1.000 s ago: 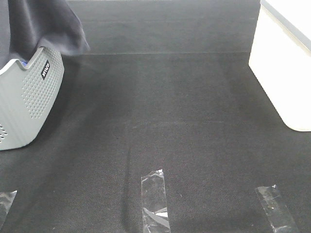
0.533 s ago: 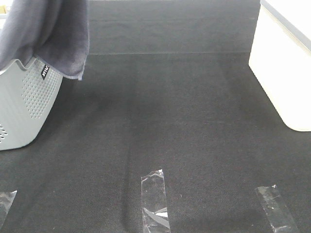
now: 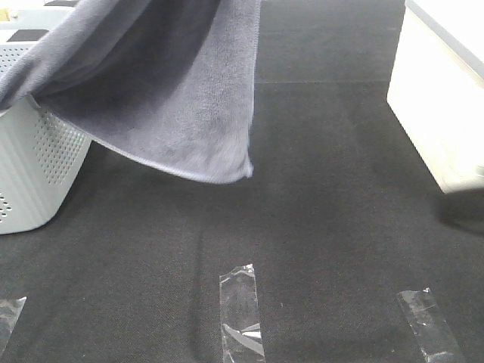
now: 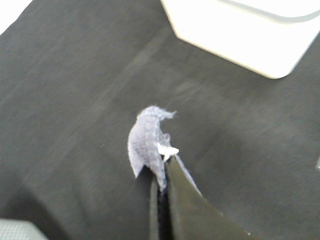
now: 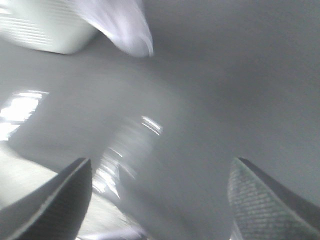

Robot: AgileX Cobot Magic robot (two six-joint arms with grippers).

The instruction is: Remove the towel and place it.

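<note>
The slate grey-purple towel [image 3: 174, 98] hangs from above the exterior high view. It drapes from the grey perforated basket [image 3: 38, 174] out over the black mat, and its lower corner hangs free near the middle. My left gripper [image 4: 162, 172] is shut on a bunched tip of the towel [image 4: 145, 140], held high above the mat and out of the exterior view. My right gripper [image 5: 160, 195] is open and empty, well above the mat. Its blurred view shows the towel's corner [image 5: 125, 25] and the basket [image 5: 45, 30] ahead.
A large white box [image 3: 439, 98] stands at the right edge and also shows in the left wrist view [image 4: 240, 30]. A dark blurred shape [image 3: 463, 206] shows beside it. Clear tape strips [image 3: 242, 310] [image 3: 429, 325] lie on the mat's near side.
The towel has been pulled to the right out of the basket and now spreads toward the middle. A dark shape has appeared at the right edge.
</note>
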